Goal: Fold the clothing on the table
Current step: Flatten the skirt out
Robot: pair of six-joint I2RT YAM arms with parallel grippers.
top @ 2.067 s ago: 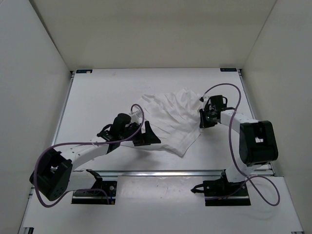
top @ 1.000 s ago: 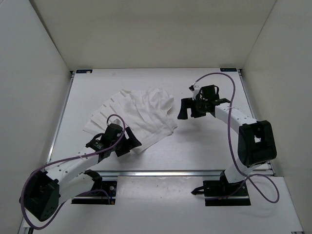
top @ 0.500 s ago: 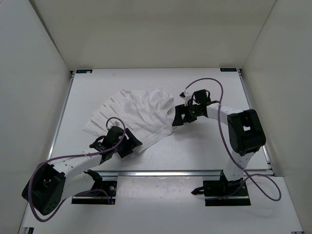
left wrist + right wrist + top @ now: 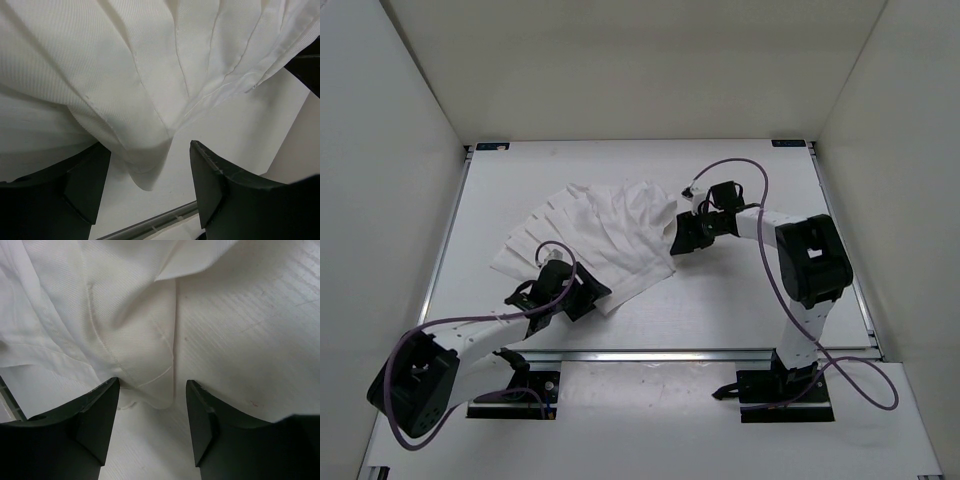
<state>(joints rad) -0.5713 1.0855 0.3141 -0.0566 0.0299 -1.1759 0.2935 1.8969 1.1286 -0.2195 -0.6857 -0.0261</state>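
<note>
Left gripper (image 4: pixel 584 296) spread astride the near corner of the clothing (image 4: pixel 605 225); right gripper (image 4: pixel 681 239) spread astride its right edge. I note a purple cable (image 4: pixel 556 244) looping above the cloth.

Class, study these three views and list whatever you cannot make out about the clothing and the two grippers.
- Top view: part of the near edge of the clothing is hidden under the left gripper.
- Top view: the right gripper is too small and dark to show its fingertips against the fabric.
- Both wrist views: the frame edges cut off the clothing, so its full outline is not shown.
</note>
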